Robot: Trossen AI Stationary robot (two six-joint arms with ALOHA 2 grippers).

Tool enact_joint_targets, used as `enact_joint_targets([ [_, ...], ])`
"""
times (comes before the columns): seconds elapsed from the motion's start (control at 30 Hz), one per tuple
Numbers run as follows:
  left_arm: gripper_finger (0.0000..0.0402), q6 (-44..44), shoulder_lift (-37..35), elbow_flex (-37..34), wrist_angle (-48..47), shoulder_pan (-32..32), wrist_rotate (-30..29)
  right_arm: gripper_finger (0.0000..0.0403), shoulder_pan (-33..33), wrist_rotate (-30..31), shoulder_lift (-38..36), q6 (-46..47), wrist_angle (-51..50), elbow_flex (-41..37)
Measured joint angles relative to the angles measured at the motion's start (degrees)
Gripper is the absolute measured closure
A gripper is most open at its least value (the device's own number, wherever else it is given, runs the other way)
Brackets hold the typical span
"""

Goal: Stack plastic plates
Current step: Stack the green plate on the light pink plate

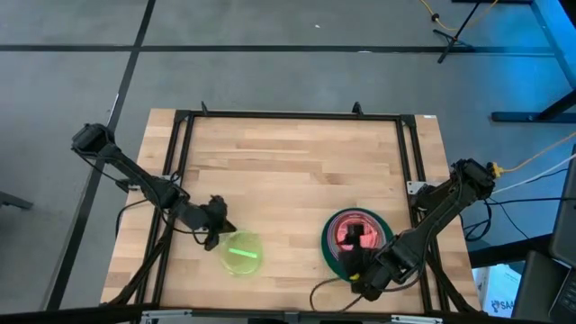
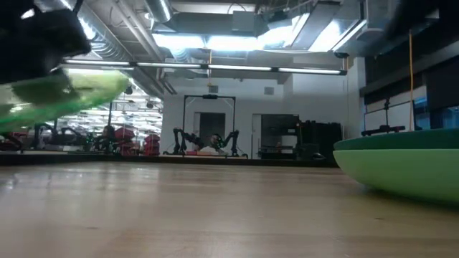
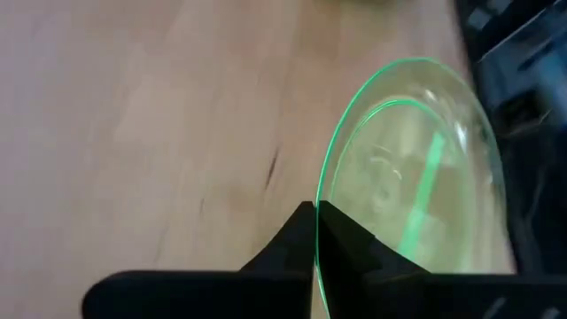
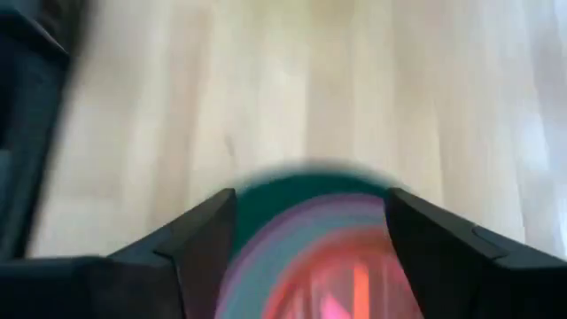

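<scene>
Pinched right at the rim, the yellow-green plate (image 3: 407,186) is sitting in the left hand (image 3: 316,232), whose fingers are clamped together on that thin translucent edge. From the low view the plate is riding tilted, clear of the bench (image 1: 288,180), toward the near left side. That's a pretty skimpy grip: only the edge is caught, and the plastic looks slick, so I'm guessing it could pivot or slide out if the arm swings fast.

Moving outward to the right, the stack (image 1: 353,238) is waiting near the right edge of the bench: dark green plate (image 4: 306,190) at the bottom, a grey-blue one (image 4: 266,257) inside it, reddish-pink translucent ones (image 1: 351,229) on top. The right hand (image 4: 310,266) is hovering over the near side of that stack with its fingers spread apart, holding nothing.

That's where I'm seeing trouble. If the left arm is bringing the plate across, both hands are ending up over the same pile, so a bump looks possible unless the right one backs off. Also, dropping a tilted plate onto the pile could leave it sitting crooked, or nudge the stack sideways. The stack is also sitting close to the right edge, so a shove that way isn't great.
</scene>
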Motion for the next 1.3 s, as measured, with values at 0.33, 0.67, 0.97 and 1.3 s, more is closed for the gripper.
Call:
enact_joint_targets([
  [0.33, 0.04, 8.1, 2.8, 0.0, 16.4, 6.2, 5.3, 0.0123, -0.7, 2.1, 4.4, -47.6, 30.4, 0.0],
  [0.67, 0.04, 9.5, 12.0, 0.1, 31.1, 7.7, 10.7, 0.0123, -6.6, 6.7, 10.3, -77.9, 42.6, 0.0],
  [0.97, 0.04, 6.9, 20.9, 1.6, 39.2, 9.5, 10.1, 0.0123, -10.4, 6.7, 12.4, -86.7, 44.0, 0.0],
  [1.3, 0.0398, 7.4, 28.5, 7.7, 39.0, 12.6, 13.1, 0.0123, -10.9, 7.1, 12.4, -87.2, 43.6, 0.0],
])
